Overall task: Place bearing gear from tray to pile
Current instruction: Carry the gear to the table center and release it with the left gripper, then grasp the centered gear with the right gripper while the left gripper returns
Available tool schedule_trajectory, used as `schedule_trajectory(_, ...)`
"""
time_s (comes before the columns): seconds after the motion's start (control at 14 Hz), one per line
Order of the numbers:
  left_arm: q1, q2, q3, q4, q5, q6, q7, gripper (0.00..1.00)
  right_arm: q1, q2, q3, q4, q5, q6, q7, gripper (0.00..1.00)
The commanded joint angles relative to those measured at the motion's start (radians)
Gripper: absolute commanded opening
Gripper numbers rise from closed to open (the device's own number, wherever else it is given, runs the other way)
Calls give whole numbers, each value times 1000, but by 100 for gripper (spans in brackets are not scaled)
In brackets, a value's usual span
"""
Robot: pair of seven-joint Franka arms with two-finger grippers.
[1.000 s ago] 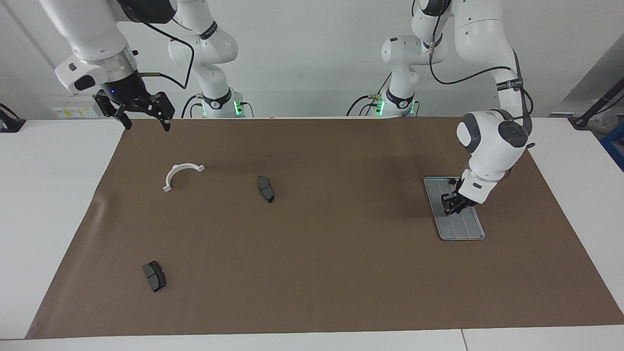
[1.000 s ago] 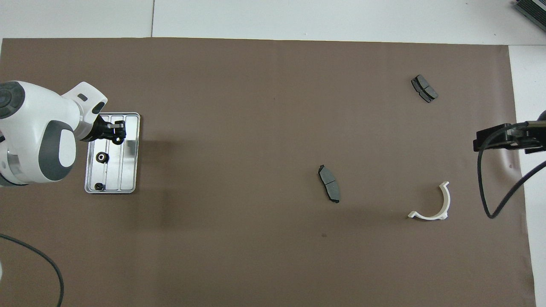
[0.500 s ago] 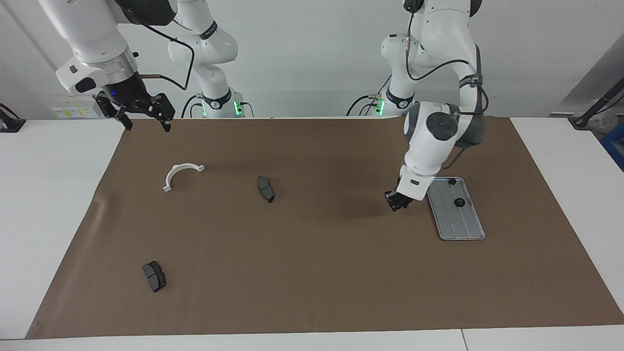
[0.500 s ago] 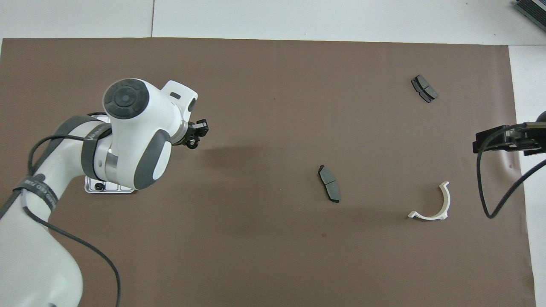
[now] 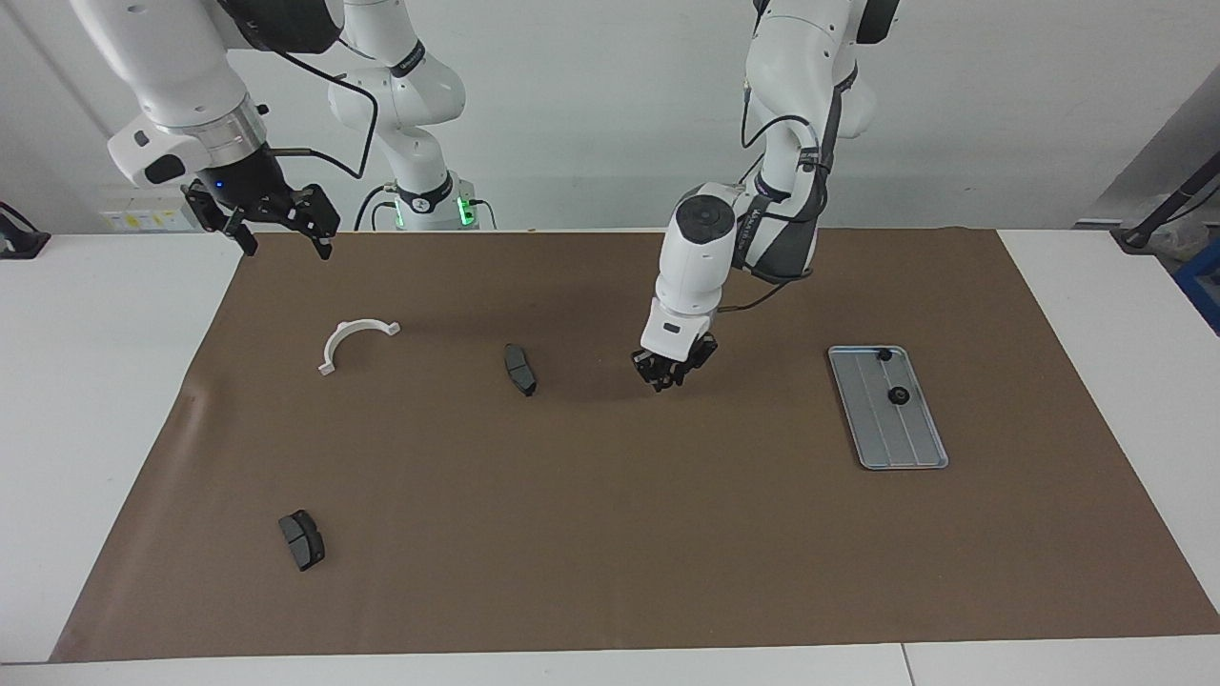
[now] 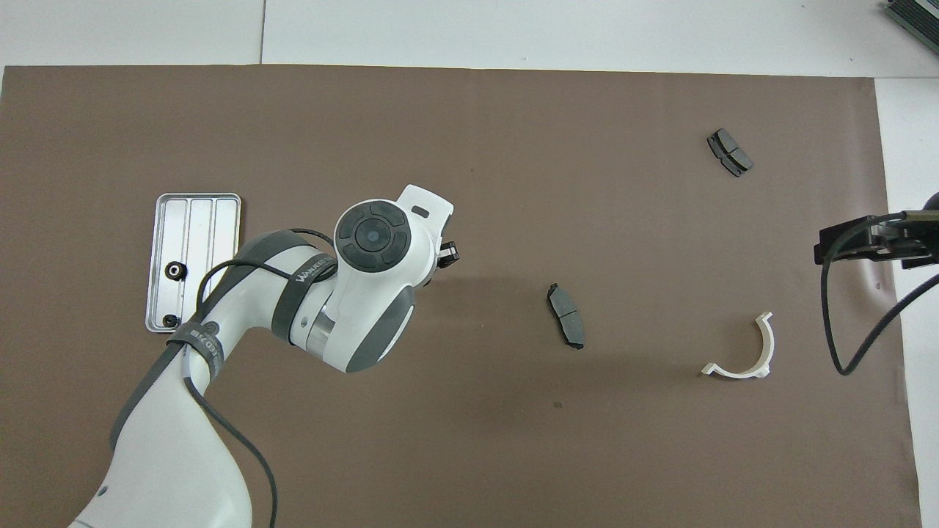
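Observation:
The silver-grey tray (image 5: 901,446) lies on the brown mat toward the left arm's end; it also shows in the overhead view (image 6: 221,242). Two small black bearing gears (image 5: 897,394) (image 5: 884,354) rest on it, and both show in the overhead view (image 6: 174,271) (image 6: 170,320). My left gripper (image 5: 672,373) hangs low over the middle of the mat, between the tray and a dark brake pad (image 5: 519,370), shut on a small black bearing gear. In the overhead view its wrist hides most of it (image 6: 446,254). My right gripper (image 5: 278,229) is open and waits high over the mat's edge at the right arm's end.
A white half-ring clamp (image 5: 353,341) lies toward the right arm's end. A second brake pad (image 5: 302,539) lies farther from the robots at that end. The brown mat (image 5: 610,534) covers most of the white table. No pile of gears shows.
My left gripper has lifted one gear off the tray and carried it from the tray toward the middle of the mat. Two gears stay on the tray. The right arm has barely moved.

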State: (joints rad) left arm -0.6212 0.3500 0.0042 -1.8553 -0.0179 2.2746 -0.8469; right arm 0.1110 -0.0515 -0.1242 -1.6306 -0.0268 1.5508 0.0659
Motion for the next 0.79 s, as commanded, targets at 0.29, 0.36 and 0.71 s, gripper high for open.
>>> schedule_trajectory(0.29, -42, 41, 19, 16, 29, 36, -18, 100, -19, -36, 1, -92, 1, 133, -21, 100)
schedule_trajectory(0.36, -31, 41, 19, 28, 45, 34, -17, 100, -17, -33, 5, -94, 2, 135, -21, 100)
schedule_trajectory(0.71, 211, -48, 19, 76, 50, -55, 99, 100, 131, 30, 6, -147, 5, 250, 73, 100)
